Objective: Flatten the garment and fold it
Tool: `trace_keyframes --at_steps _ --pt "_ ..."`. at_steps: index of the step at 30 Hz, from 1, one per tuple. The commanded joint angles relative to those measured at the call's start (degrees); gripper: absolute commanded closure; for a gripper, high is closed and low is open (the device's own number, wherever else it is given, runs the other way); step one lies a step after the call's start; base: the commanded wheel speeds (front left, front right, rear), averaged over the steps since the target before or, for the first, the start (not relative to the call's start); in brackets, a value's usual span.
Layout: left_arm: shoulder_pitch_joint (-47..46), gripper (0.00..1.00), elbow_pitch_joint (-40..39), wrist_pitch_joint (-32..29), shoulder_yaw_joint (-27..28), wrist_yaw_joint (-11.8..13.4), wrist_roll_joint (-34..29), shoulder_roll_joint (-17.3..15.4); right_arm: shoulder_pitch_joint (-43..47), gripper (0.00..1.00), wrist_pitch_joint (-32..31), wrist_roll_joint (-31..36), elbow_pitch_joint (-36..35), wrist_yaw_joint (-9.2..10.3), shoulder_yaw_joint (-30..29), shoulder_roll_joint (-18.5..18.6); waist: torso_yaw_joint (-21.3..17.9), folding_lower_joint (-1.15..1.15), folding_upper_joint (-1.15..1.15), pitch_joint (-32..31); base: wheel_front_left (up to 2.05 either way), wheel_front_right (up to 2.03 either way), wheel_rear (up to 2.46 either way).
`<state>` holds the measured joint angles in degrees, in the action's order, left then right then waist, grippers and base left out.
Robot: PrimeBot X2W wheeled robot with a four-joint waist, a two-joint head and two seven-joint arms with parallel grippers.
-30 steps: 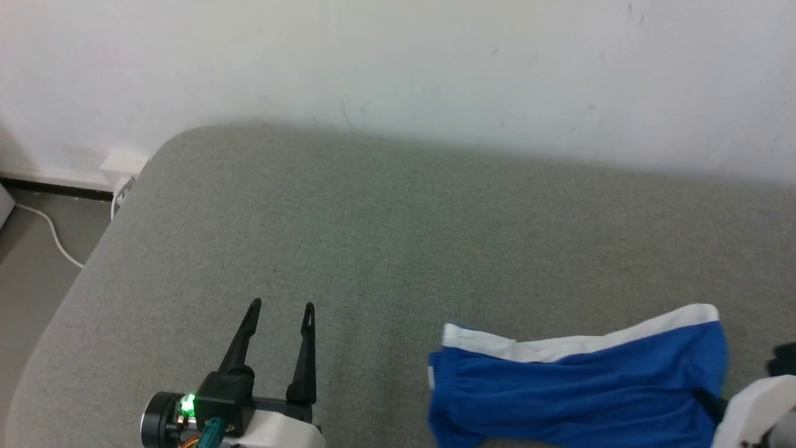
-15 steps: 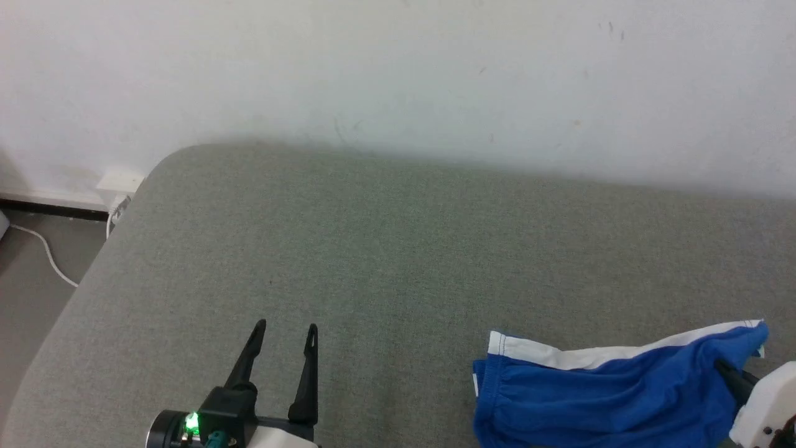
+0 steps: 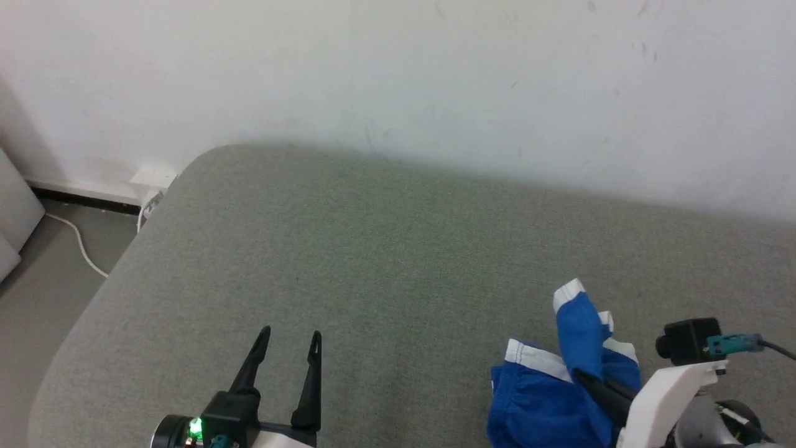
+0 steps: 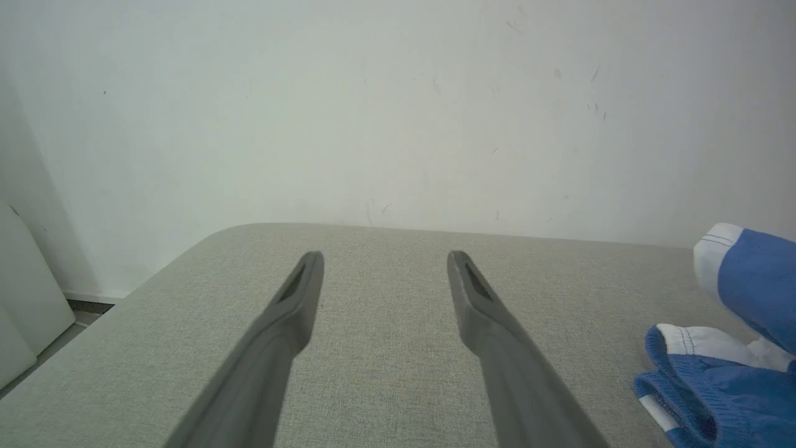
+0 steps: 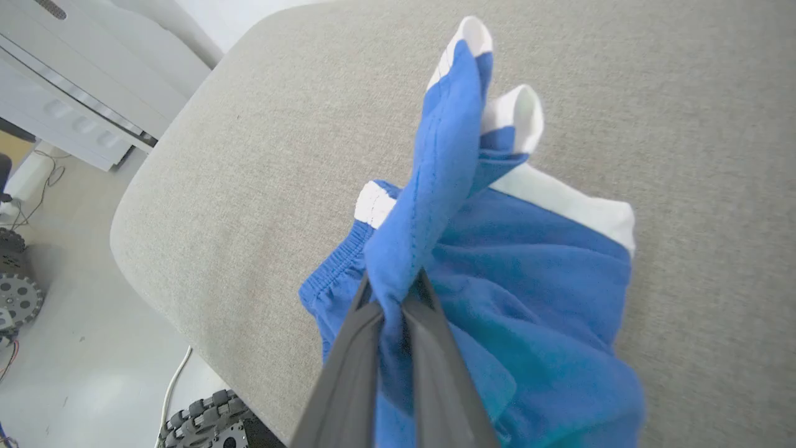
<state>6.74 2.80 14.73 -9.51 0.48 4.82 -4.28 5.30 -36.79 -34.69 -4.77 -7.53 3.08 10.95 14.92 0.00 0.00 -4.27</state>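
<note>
The garment [image 3: 547, 404], royal-blue shorts with white trim, lies bunched at the lower right of the grey cushion [image 3: 398, 249]. My right gripper [image 3: 584, 378] is shut on a blue fold of it, and that fold stands up with its white-tipped end [image 3: 569, 292] raised. In the right wrist view the pinched fabric [image 5: 435, 162] rises from between the fingers [image 5: 348, 367], over the rest of the shorts [image 5: 535, 274]. The left gripper [image 3: 291, 339] hovers open and empty at the lower left, well apart from the cloth. In the left wrist view the garment [image 4: 734, 348] shows at the right edge.
A white wall [image 3: 398, 74] runs behind the cushion. Left of the cushion's rounded corner is grey floor with a white cable [image 3: 78, 239] and a wall socket [image 3: 152, 177]. The right wrist view shows a wheeled base [image 5: 211, 423] and white furniture [image 5: 81, 81] beyond the cushion's edge.
The right gripper has swung in and leftward with the cloth, folding the spread shorts into a bunch with one end raised. The head camera has shifted. The left gripper stays open.
</note>
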Motion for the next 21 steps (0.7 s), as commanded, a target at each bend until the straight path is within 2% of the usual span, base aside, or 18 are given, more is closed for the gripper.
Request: trace_keyframes --at_steps 1,6,14,15,16,21 --pt "0.4 0.00 0.2 0.3 0.2 -0.4 -0.8 0.1 0.0 1.00 0.1 0.3 0.2 0.04 0.9 -0.7 1.2 0.00 0.00 0.1 0.00 0.00 0.00" --pt "0.0 0.00 0.3 0.3 0.2 -0.7 -1.1 0.3 -1.7 1.00 1.1 2.7 4.2 0.04 4.9 -2.9 3.2 0.00 0.00 0.8 0.00 0.00 0.00" --pt "-0.9 0.00 1.1 0.3 -0.2 -1.0 -1.0 0.7 -5.5 1.00 6.4 5.9 14.0 0.04 9.8 -2.7 5.4 0.00 0.00 2.5 0.00 0.00 0.00" --pt "-1.0 0.00 1.2 0.3 -0.3 -1.0 -1.0 0.8 -6.0 0.05 7.2 6.2 14.8 0.04 10.9 -2.4 5.5 0.00 0.00 2.7 0.00 0.00 0.00" --pt "-1.1 0.00 1.4 0.3 -0.3 -1.1 -0.9 0.8 -6.5 0.00 7.9 6.1 15.7 0.04 12.0 -2.2 5.6 0.00 0.00 2.8 0.00 0.00 0.00" --pt "-1.5 0.00 2.1 0.3 -0.1 -1.0 -0.8 1.0 -8.7 0.00 9.4 4.4 19.0 0.04 18.2 -0.2 5.3 0.00 0.00 2.7 0.00 0.00 0.00"
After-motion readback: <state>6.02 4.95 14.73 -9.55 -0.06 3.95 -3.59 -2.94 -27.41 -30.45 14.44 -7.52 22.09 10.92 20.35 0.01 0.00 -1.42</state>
